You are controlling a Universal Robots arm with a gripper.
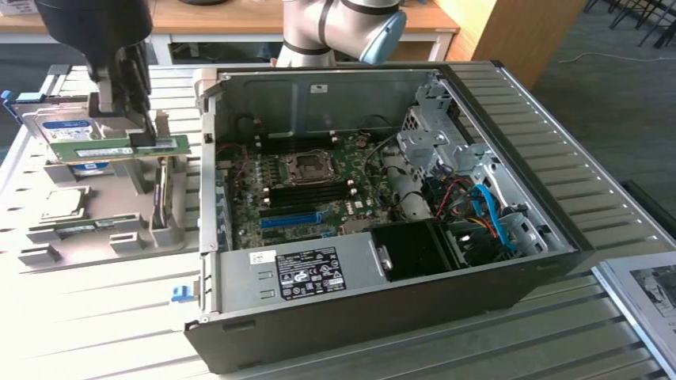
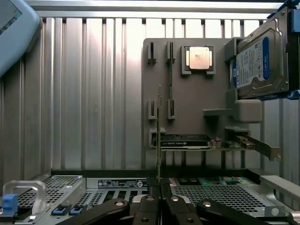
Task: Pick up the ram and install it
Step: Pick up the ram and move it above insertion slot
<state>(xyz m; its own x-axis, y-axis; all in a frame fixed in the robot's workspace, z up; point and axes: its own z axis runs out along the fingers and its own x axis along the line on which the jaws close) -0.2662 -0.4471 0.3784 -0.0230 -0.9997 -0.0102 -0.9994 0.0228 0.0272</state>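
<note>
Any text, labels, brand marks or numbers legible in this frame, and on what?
Nothing reads clearly enough to quote.
Label on power supply: print too small.
Blue-white label on hard drive: blurred.
Pale lettering on black card: unreadable.
Sticker on ram: too small.
Printed sheet: blurred.

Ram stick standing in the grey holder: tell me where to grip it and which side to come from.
Take the ram stick by the middle of its free long edge, between the slotted posts, a finger on each flat face. Come straight down onto the grey holder: the stick stands on edge, ends seated in slots, so probably only that edge is open.
</note>
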